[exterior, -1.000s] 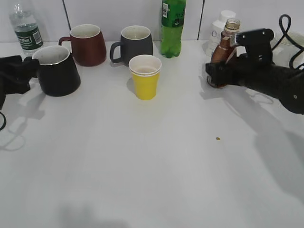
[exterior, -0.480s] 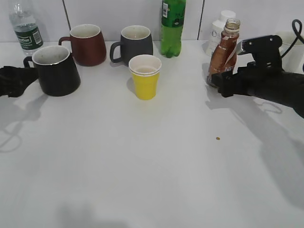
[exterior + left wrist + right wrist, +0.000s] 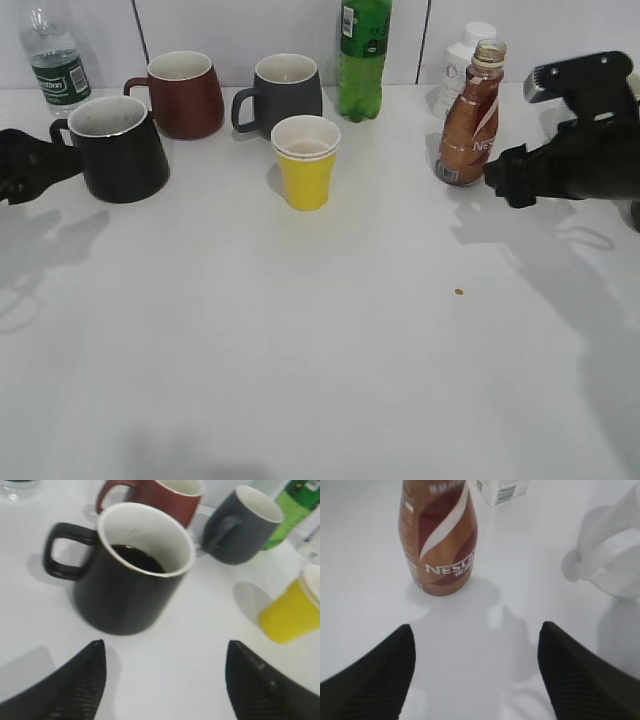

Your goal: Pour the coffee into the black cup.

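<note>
On the table | coffee bottle (image 3: 472, 118) upright far right, uncapped; black cup (image 3: 121, 148) far left, dark liquid inside | both hands gaping, empty | pour looks done; nothing left but clearing off.

yellow cup (image 3: 305, 161) (paper), maroon mug (image 3: 183, 94), grey mug (image 3: 283, 94)

Black arms, matte, right pincer (image 3: 503, 183) w/ carbon-weave fingers (image 3: 370, 680), pale camera edge

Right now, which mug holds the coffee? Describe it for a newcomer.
Start at the table's left edge, in front of the maroon mug. The matte black ceramic mug stands there, nearest the left gripper. It alone holds dark liquid.
</note>
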You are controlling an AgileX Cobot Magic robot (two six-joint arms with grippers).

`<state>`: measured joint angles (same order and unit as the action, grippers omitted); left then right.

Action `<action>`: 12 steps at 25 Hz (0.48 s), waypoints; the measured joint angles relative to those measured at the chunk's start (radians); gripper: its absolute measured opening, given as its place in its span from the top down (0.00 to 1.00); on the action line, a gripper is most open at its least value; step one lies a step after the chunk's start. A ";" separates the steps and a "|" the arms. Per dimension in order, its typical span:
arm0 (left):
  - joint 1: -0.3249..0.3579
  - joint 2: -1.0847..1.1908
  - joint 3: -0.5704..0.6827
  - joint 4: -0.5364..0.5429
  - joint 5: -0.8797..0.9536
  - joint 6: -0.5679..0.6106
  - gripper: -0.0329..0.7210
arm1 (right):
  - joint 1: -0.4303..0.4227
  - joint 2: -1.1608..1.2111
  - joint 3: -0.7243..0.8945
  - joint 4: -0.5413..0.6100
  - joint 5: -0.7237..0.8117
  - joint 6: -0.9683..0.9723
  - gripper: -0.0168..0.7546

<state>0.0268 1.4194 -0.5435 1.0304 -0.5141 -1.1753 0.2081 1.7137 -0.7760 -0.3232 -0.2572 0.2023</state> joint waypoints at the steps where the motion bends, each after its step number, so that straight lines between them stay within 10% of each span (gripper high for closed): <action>1: -0.008 -0.016 0.000 0.031 0.010 -0.045 0.21 | 0.004 -0.026 -0.008 -0.001 0.059 0.007 0.19; 12: -0.156 -0.149 0.000 0.238 0.313 -0.146 0.24 | 0.071 -0.233 -0.144 0.067 0.555 0.026 0.21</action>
<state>-0.1295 1.2705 -0.5435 1.2685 -0.2006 -1.3216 0.2793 1.4802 -0.9203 -0.2563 0.2977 0.2279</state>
